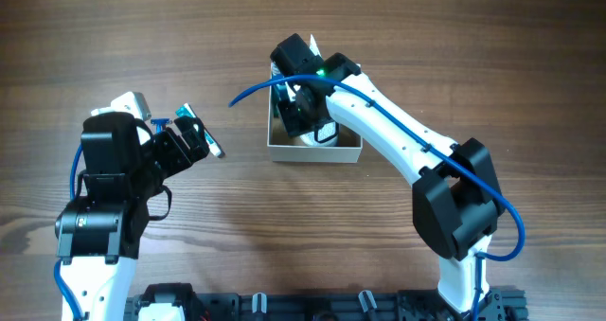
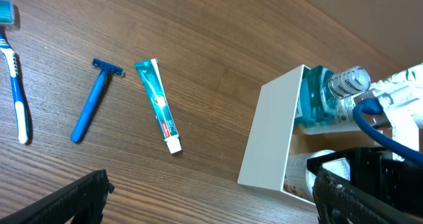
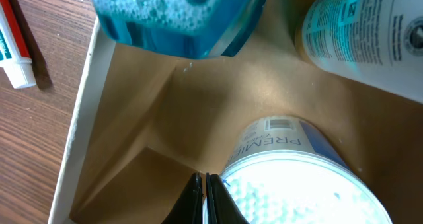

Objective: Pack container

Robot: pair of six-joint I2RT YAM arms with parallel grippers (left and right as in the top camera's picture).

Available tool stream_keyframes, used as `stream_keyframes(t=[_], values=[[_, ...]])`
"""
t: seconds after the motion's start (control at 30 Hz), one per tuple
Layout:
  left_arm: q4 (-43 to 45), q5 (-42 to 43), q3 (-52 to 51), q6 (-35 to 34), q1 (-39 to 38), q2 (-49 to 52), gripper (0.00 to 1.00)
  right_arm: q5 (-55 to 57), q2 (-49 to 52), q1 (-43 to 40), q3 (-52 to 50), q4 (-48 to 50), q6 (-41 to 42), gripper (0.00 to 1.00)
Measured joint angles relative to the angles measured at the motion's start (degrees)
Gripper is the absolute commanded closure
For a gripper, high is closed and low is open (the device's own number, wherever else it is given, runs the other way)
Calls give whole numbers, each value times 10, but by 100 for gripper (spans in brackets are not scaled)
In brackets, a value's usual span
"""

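The container (image 1: 312, 153) is a white box with a tan inside, at the table's middle. In the right wrist view its tan floor (image 3: 132, 138) holds a blue mouthwash bottle (image 3: 178, 19), a white-and-teal bottle (image 3: 370, 32) and a round tub of cotton swabs (image 3: 297, 184). My right gripper (image 3: 203, 197) is shut and empty, down inside the box beside the tub; overhead it sits over the box (image 1: 303, 103). My left gripper (image 1: 194, 136) is open and empty left of the box, its fingers wide apart (image 2: 211, 197) above the table.
In the left wrist view a toothbrush (image 2: 16, 85), a blue razor (image 2: 92, 98) and a toothpaste tube (image 2: 158, 105) lie on the wood left of the container's white wall (image 2: 271, 138). The tube's cap end also shows in the right wrist view (image 3: 13, 45).
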Motion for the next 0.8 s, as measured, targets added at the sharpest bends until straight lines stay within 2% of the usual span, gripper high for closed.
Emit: stream_keyframes(t=[0.8], values=[[0,0,0,0,0,0,0,-25,-13,0,-6,0,7,96]])
